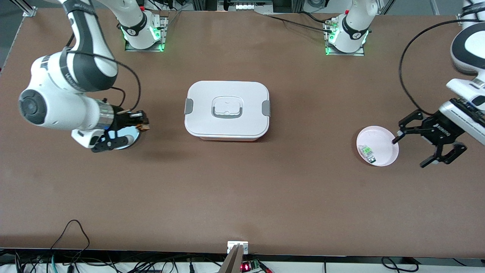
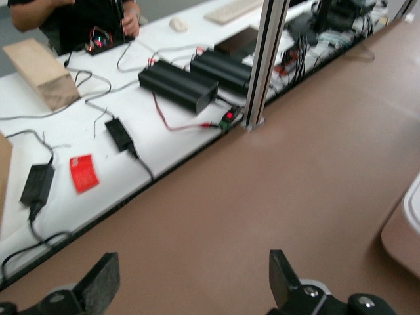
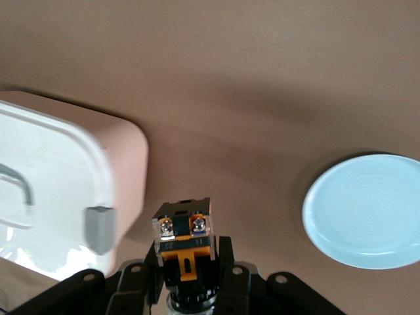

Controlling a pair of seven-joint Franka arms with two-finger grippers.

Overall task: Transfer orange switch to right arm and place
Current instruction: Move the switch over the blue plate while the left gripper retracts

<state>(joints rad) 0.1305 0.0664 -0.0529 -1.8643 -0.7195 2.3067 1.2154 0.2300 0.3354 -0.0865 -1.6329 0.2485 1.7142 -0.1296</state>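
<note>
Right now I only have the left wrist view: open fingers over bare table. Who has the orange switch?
Observer: The right gripper is shut on the orange switch.
Operator: Where is that?
Observer: Over the edge of the blue plate, at the right arm's end of the table.
Operator: And my left gripper?
Observer: The left gripper is open high above the table; the pink plate holds a clear-and-green component.
</note>
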